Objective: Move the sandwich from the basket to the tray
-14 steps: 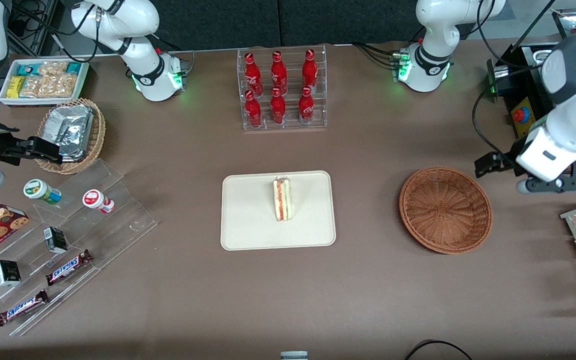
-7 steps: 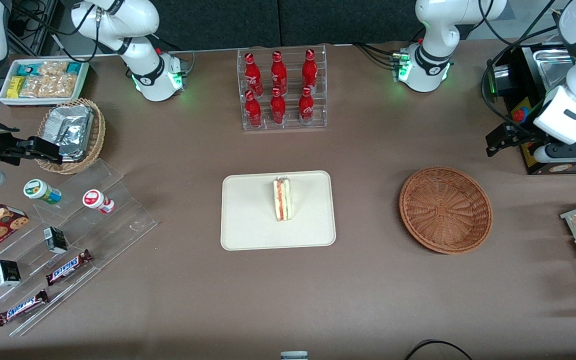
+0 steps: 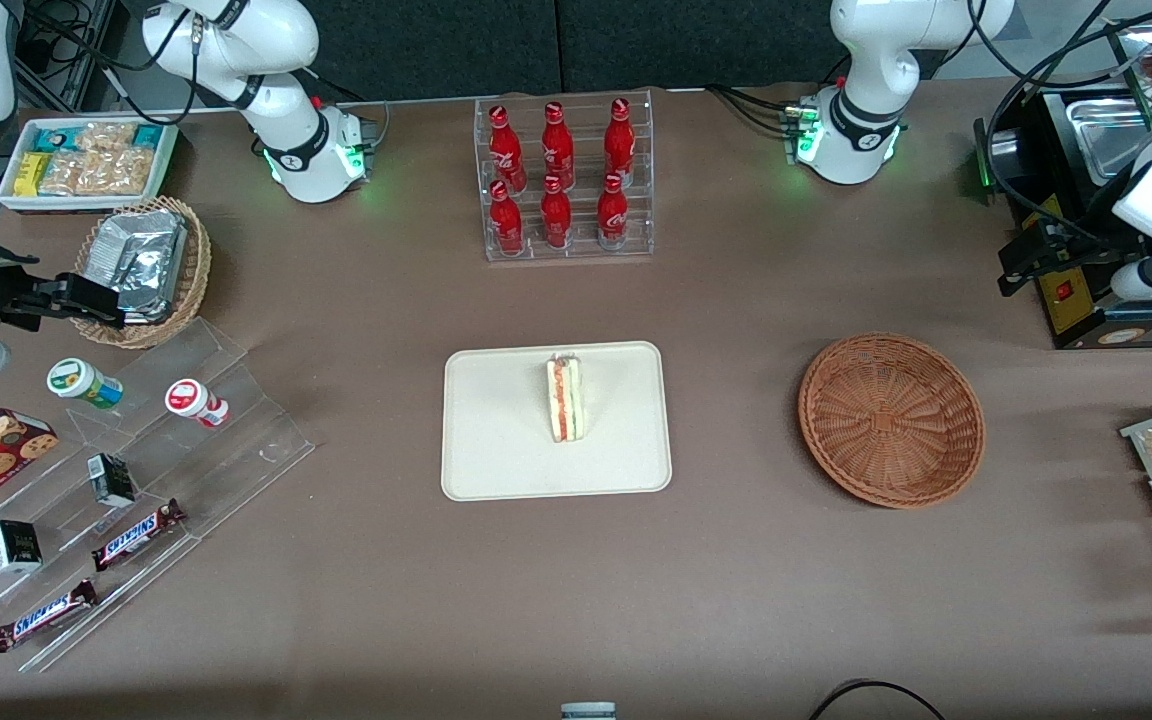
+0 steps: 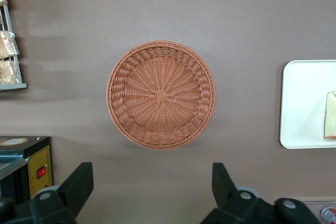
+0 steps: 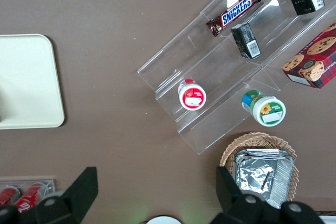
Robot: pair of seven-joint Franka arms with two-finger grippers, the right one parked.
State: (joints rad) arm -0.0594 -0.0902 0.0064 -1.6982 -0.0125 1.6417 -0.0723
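Brown table [image 3: 736,600], sandwich [image 3: 565,399] on tray [image 3: 496,440], tool [image 4: 152,190] open above basket [image 3: 891,420]

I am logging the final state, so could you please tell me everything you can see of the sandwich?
The sandwich is a small wedge of white bread standing on edge, its orange-red and green filling layers facing up. It rests on the cream tray, touching nothing else. The basket is empty, and the end effector is open, high toward the working arm's end.

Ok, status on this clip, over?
Tool open, holding nothing, high above the table, right over the basket. Sandwich on tray. Basket holds nothing. No obstruction.
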